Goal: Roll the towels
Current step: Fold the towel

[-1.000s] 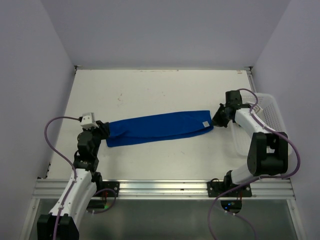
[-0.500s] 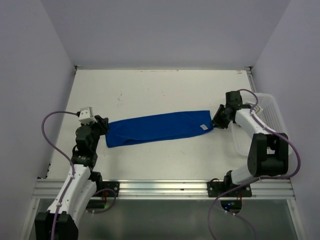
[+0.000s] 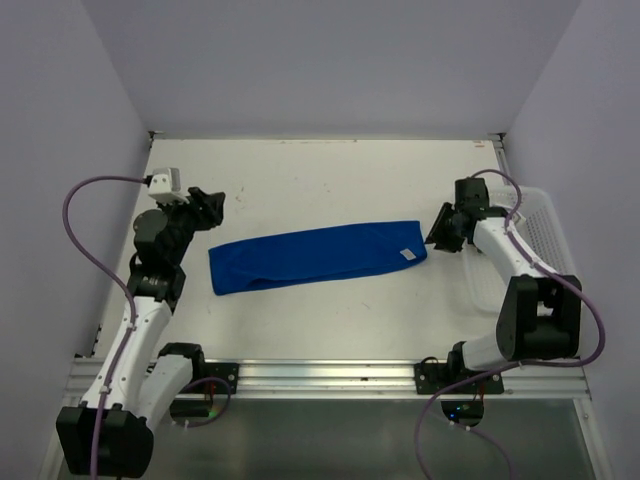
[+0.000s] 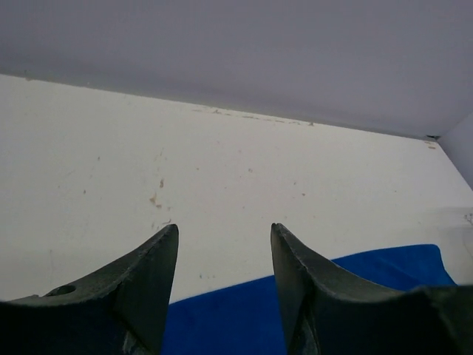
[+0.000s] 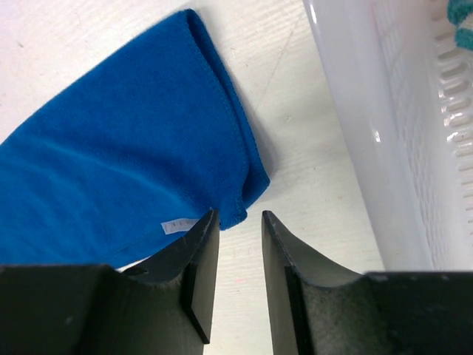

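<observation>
1. The left gripper has its jaws spread and grasps nothing, near the left end of the blue towel without touching it.
2. The blue towel lies flat as a long folded band mid-tabletop.
3. The right gripper has its jaws parted and is released, at the towel's right end, beside the white basket.

The left arm and the right arm are built of smooth white links joined by bulky black joint housings; a mauve cable loops loosely along each; black base plates carry them. A small white camera block caps the left wrist; the left gripper and the right gripper have matt charcoal fingers, broad at the root and tapering to blunt tips; one bears a small round hole.
</observation>
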